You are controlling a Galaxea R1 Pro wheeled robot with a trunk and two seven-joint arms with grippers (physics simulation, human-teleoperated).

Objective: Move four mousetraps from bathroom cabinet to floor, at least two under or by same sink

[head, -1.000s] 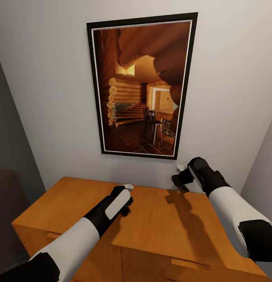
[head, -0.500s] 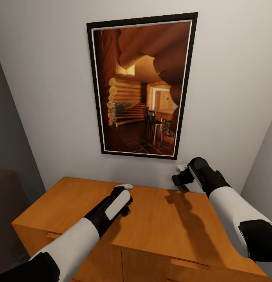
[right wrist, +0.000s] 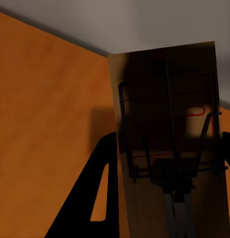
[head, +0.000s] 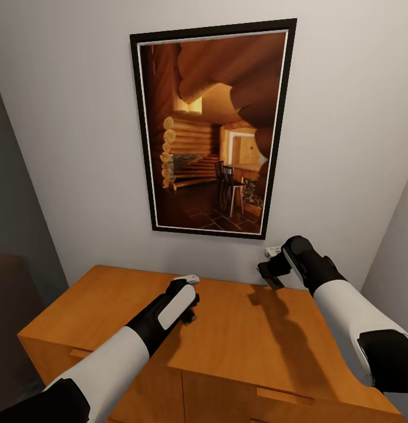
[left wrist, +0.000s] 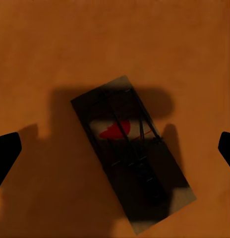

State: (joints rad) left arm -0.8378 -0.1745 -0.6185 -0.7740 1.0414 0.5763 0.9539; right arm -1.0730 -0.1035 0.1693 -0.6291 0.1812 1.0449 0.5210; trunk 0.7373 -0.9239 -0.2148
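While both arms reach out over it, the cabinet (head: 239, 335) stands against a plain pale wall (head: 68, 117), its flat orange-brown top bare apart from a mousetrap and the shadows of the arms. Drawer fronts with slim handles show along the cabinet's near face. Above the cabinet hangs a tall black-framed picture (head: 214, 126) of a log-cabin interior with a stair and chairs. A darker wall (head: 10, 205) runs beside the cabinet's left end, and a grey wall face closes in past its right end.

Over the middle of the cabinet top the left gripper (head: 189, 299) points downward, low over the wood. From the left wrist camera its fingers (left wrist: 6, 151) stand spread wide, released, with a mousetrap (left wrist: 132, 153) lying flat on the cabinet top between them, turned at a slant, its red mark and dark wire visible under the gripper's shadow. Neither finger touches it.

Near the cabinet's back edge, by the wall, the right gripper (head: 273, 264) is raised above the top. From the right wrist camera a second mousetrap (right wrist: 169, 144) fills the space between its fingers (right wrist: 97, 198), lifted clear of the cabinet top with the wall behind it; the fingers are clenched on this board, its wire spring facing the camera.
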